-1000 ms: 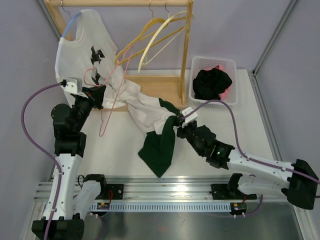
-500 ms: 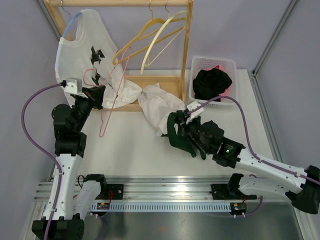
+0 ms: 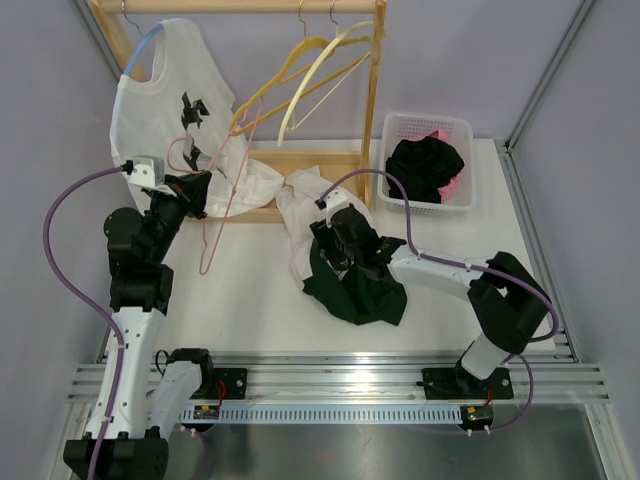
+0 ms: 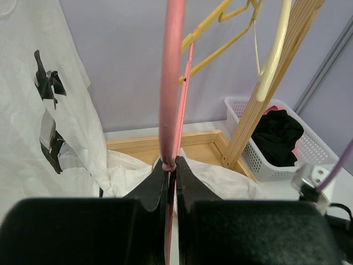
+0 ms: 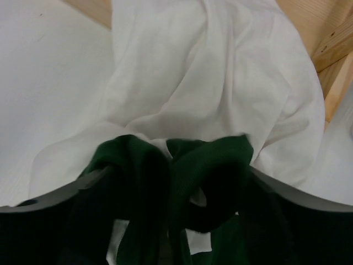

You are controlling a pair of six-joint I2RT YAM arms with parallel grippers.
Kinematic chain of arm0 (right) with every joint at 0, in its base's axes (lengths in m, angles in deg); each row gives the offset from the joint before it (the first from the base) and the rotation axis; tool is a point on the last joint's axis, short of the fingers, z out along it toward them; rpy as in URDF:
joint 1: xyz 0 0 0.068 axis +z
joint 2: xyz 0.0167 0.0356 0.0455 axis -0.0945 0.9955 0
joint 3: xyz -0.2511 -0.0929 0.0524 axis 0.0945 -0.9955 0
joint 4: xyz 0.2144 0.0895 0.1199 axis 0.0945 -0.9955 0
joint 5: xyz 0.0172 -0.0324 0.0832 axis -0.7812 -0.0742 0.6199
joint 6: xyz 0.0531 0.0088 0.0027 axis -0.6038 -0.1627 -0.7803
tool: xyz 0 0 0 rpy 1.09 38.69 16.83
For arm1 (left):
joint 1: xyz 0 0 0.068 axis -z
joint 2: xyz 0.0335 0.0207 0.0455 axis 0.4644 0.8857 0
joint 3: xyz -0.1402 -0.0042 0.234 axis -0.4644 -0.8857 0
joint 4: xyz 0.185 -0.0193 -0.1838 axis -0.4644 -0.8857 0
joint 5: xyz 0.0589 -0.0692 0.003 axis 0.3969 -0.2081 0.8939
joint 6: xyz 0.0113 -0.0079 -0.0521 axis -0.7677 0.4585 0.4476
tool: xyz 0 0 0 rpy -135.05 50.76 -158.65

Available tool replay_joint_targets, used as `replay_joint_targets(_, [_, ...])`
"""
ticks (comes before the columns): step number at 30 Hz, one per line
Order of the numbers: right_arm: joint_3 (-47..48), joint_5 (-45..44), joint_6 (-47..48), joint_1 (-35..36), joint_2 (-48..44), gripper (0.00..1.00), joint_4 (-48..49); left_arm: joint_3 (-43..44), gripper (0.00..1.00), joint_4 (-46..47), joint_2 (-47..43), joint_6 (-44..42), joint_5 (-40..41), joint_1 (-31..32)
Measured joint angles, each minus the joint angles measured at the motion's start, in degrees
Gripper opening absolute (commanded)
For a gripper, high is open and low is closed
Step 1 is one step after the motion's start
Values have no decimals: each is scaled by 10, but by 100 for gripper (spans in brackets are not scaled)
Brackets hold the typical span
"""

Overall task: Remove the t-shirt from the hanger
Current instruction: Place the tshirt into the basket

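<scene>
Rack (image 3: 372, 100) stands far left on the tabletop (image 3: 240, 300). I see a t-shirt (image 3: 160, 110) hung at the left end of its rail and two empty hangers (image 4: 274, 52) toward the right end. Basket (image 3: 427, 120) is just right of the rack, with clothes (image 3: 425, 165) in it. Left gripper (image 4: 171, 165) is before the rack's left half. A wire hanger (image 4: 171, 83) runs up from it, between t-shirt and empty hangers. Heap of cloth (image 3: 355, 295) lies before the rack's right half, touching its base, with the right gripper (image 3: 335, 245) on top of it.

My R gripper (image 3: 333, 252) swung in left toward the rack (image 3: 300, 160) & its jaws have parted. Green t-shirt (image 3: 365, 300), stretched out a sec ago, now lies bunched on the table (image 3: 240, 300).
</scene>
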Motion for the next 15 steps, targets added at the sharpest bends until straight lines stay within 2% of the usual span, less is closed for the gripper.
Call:
replay_joint_targets(1, [8, 5, -4, -12, 15, 98, 12, 0, 0, 0, 0, 0, 0, 0])
replay_joint_targets(2, [14, 9, -8, -21, 28, 100, 21, 0, 0, 0, 0, 0, 0, 0])
replay_joint_targets(15, [116, -19, -71, -48, 188, 99, 38, 0, 0, 0, 0, 1, -7, 0])
